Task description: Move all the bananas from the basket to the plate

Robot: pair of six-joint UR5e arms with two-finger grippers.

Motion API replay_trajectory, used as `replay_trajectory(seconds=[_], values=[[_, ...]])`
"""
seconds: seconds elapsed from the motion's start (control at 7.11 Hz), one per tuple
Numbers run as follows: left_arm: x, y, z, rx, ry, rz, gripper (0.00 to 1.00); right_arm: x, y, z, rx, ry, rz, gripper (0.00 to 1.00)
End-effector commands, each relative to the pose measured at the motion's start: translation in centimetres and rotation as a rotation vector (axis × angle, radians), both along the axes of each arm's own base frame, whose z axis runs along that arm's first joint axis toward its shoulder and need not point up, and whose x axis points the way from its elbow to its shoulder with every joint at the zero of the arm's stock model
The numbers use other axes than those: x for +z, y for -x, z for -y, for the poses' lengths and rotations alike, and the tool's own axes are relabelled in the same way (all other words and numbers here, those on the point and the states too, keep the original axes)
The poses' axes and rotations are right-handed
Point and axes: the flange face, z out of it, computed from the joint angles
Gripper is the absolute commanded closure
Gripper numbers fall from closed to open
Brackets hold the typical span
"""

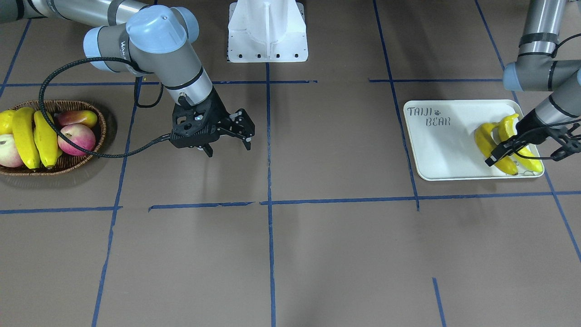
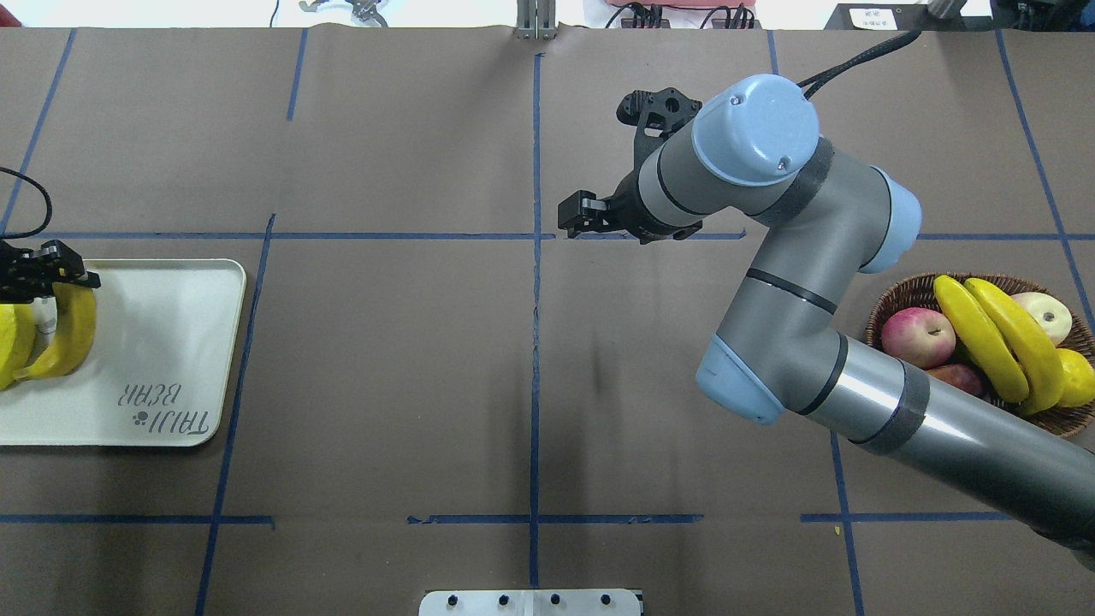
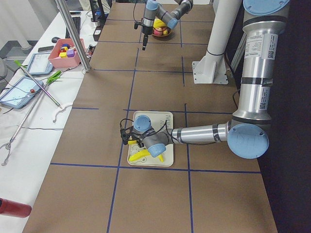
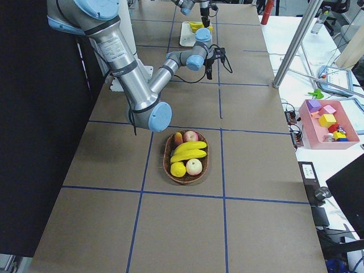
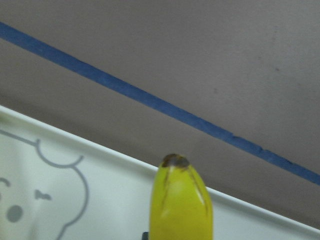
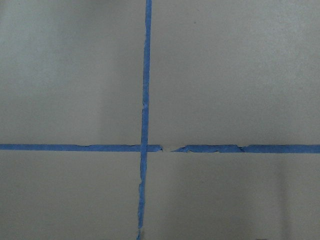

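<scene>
Two yellow bananas lie side by side in the brown wicker basket and also show in the overhead view. Two more bananas lie on the off-white plate at its end away from the lettering. My left gripper hangs low over them, jaws apart on either side of one banana, whose tip shows at the bottom of the left wrist view. My right gripper is open and empty above the bare table between basket and plate.
The basket also holds a red apple, a red-yellow fruit, a pale apple and a yellow fruit. The white robot base stands at the table's far middle. Blue tape lines cross the brown table.
</scene>
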Motion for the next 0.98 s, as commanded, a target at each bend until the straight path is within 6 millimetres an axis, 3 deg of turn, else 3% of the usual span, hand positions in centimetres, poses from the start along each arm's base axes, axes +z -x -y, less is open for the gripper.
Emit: replay_trajectory(seconds=[0.0,0.14,0.28,0.42,0.56,0.7,0.84], values=[[0.2,3.4,0.5,0.008,-0.016,-0.029,0.0,0.0,-0.3,0.2,0.003,0.002,-0.001,0.0],[-0.6,5.3,0.4,0.034,0.008,-0.096,0.0,0.5,-0.9,0.6,-0.004,0.016,0.001,0.0],[-2.0,6.2,0.8,0.044,-0.006,-0.133,0.0,1.6,-2.8,1.5,-0.007,0.044,0.005,0.0],[-5.6,7.0,1.3,0.025,-0.08,-0.15,0.0,3.3,-6.0,2.5,-0.017,0.063,-0.015,0.0],[-9.9,6.2,3.1,0.026,-0.153,-0.175,0.0,4.5,-9.3,0.8,-0.073,0.002,-0.086,0.0],[-12.0,5.6,4.4,0.005,-0.201,-0.17,0.0,6.9,-12.8,-1.7,-0.13,-0.046,-0.167,0.0],[-14.8,2.4,4.8,0.017,-0.24,-0.177,0.0,10.0,-15.8,-3.7,-0.155,-0.067,-0.212,0.0]])
